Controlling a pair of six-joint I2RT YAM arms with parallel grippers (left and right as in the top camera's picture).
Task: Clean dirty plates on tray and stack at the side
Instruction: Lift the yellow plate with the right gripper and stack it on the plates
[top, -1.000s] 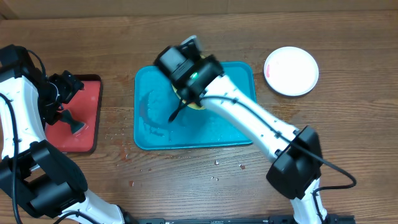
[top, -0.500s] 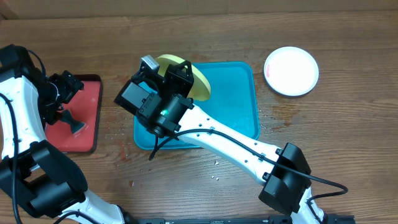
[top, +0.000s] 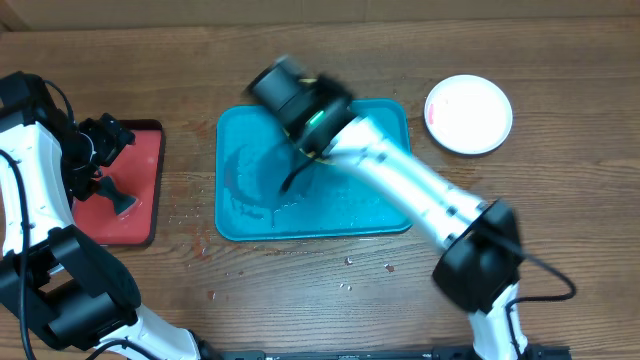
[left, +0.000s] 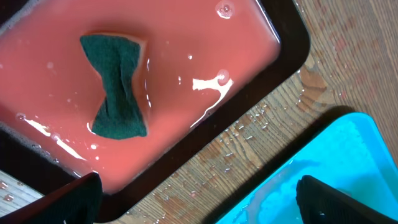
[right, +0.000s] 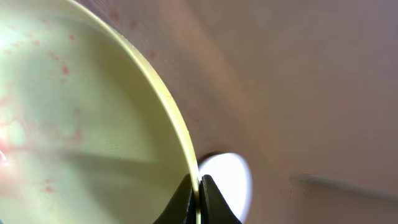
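My right gripper (right: 199, 190) is shut on the rim of the yellow-green plate (right: 81, 124), which has faint red smears. In the overhead view the right wrist (top: 300, 95) is blurred over the far side of the teal tray (top: 245, 215) and hides that plate. The tray is wet with streaks. The white plate (top: 468, 113) lies on the table to the right, with red at its left rim; it also shows in the right wrist view (right: 227, 177). My left gripper (left: 199, 199) is open and empty over the red tray. The pale blue plate is out of view.
A dark-rimmed red tray (top: 140, 225) lies at the left, holding water and a green sponge (left: 118, 87), which also shows in the overhead view (top: 120, 203). Water drops dot the wood in front of the teal tray.
The right arm swung the yellow-green plate out over the tray's left side, then back to the far middle of the tray. The left arm has not moved.
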